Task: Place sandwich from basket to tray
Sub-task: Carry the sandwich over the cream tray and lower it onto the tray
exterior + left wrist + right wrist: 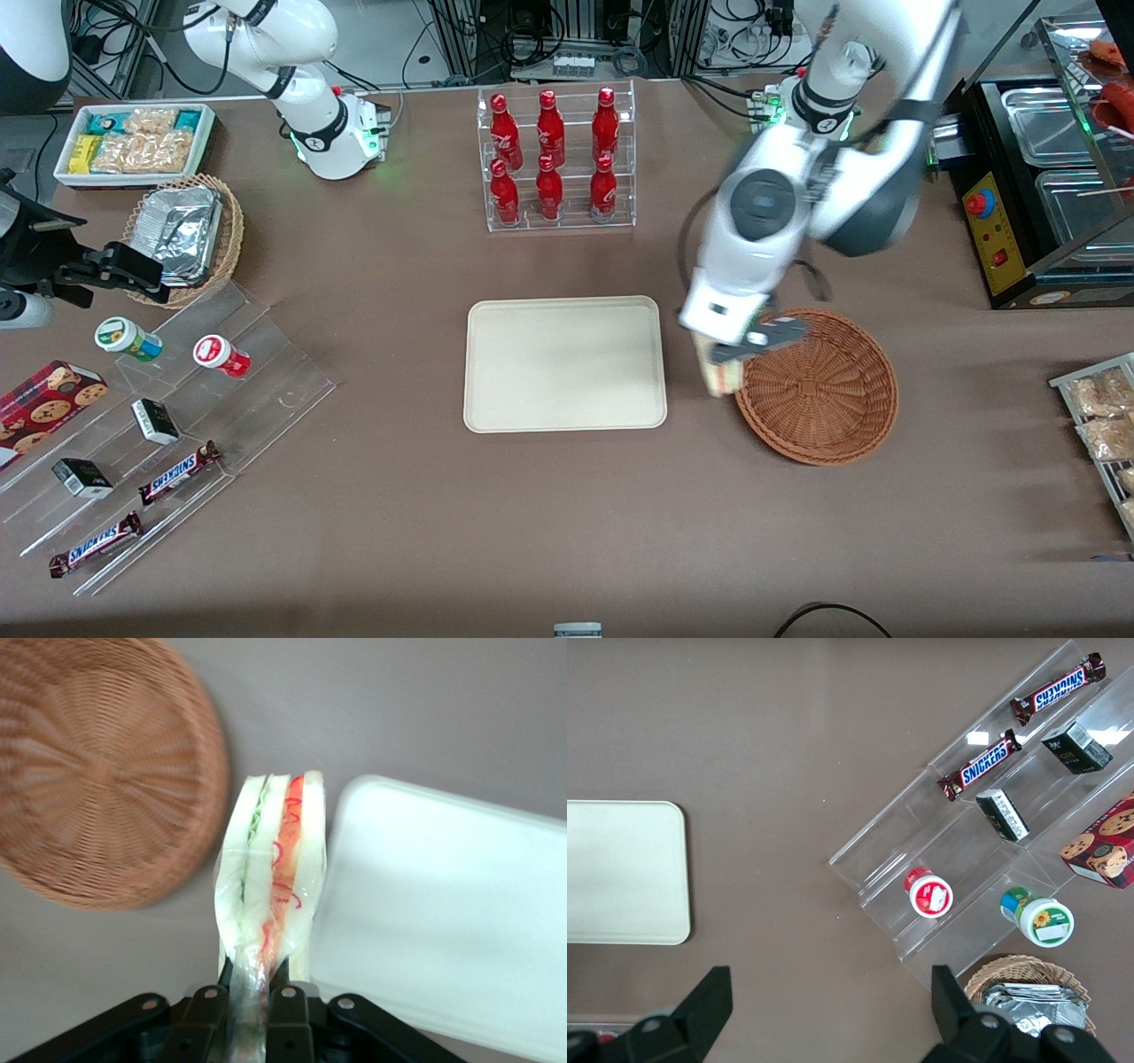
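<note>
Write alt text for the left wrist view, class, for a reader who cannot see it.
The gripper is shut on a wrapped sandwich, holding it above the brown table between the round woven basket and the cream-white tray. The sandwich's green and red-orange filling layers show between pale bread slices. Basket and tray both look empty.

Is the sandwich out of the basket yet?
Out. The gripper is shut on the sandwich, holding it over bare table between the empty basket and the tray.
</note>
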Action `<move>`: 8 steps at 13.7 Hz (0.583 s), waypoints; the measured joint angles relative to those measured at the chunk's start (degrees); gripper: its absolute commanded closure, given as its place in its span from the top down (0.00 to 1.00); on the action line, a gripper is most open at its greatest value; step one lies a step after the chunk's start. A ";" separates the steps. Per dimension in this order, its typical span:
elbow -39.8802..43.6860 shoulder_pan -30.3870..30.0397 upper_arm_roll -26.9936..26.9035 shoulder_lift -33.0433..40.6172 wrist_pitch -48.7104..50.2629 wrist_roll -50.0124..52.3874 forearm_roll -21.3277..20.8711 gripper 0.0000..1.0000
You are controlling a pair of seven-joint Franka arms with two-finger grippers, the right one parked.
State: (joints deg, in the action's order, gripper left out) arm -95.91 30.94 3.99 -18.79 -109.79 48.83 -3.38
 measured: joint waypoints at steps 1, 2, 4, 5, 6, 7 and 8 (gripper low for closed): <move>1.80 2.43 0.02 -2.43 -0.15 0.12 0.25 0.00; 3.92 4.63 0.03 -5.26 -0.42 0.20 0.30 0.00; 8.26 8.06 0.02 -10.90 -1.72 0.18 0.30 0.00; 9.73 9.48 0.03 -13.19 -3.08 0.16 0.29 0.00; 10.59 10.91 0.02 -15.02 -4.69 0.16 0.28 0.00; 11.02 12.21 0.00 -16.48 -6.27 0.16 0.27 0.00; 11.20 13.20 -0.01 -17.70 -7.79 0.18 0.28 0.00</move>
State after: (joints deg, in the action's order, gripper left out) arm -84.71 44.14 3.98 -36.49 -117.58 49.01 -3.10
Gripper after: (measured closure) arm 0.850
